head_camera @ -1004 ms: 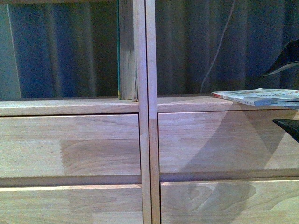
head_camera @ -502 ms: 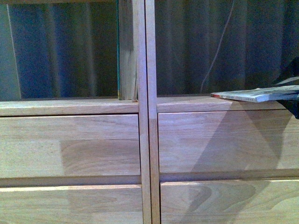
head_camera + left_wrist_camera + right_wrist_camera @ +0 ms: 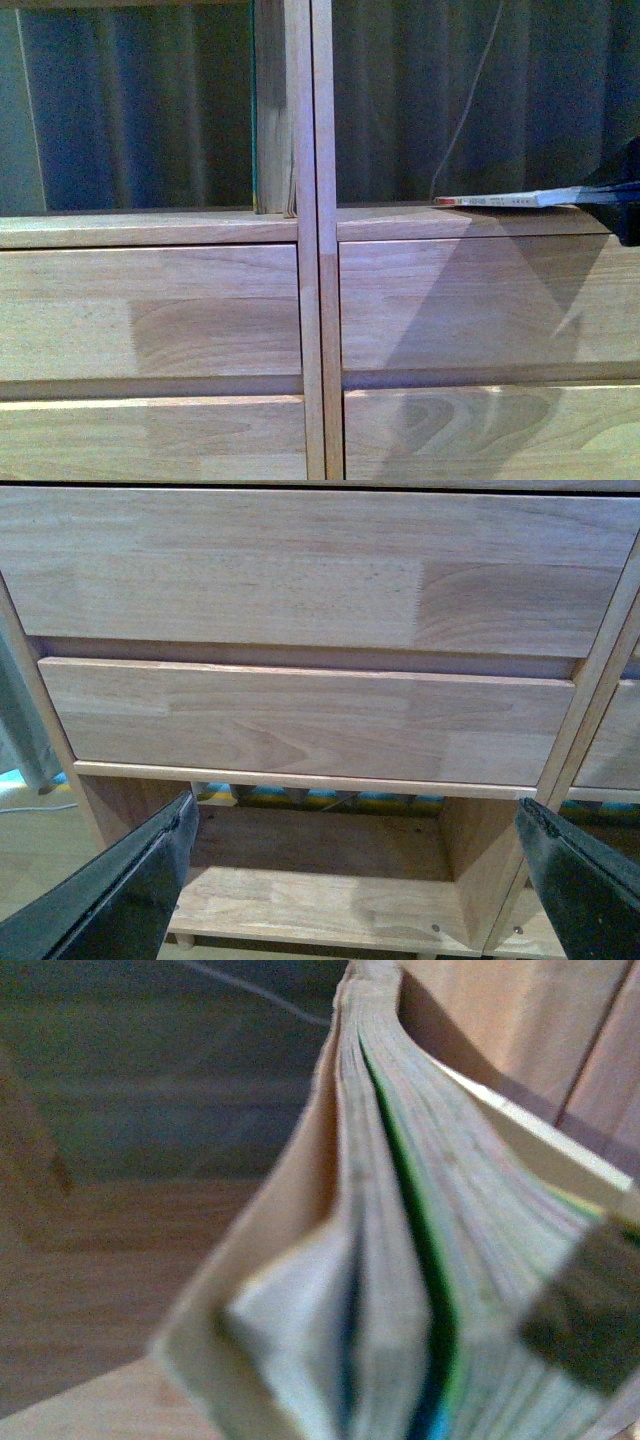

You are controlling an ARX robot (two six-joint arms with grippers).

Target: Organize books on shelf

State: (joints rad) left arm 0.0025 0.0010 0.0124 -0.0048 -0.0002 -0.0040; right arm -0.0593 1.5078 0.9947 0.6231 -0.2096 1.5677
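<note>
Mid-right of frame, book has levelled, further onto shelf; you're starting to move it; right gripper grips it, left gripper wide.

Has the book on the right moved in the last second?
Yes. The book has slid left, toward the centre post, and now shows edge-on.
</note>
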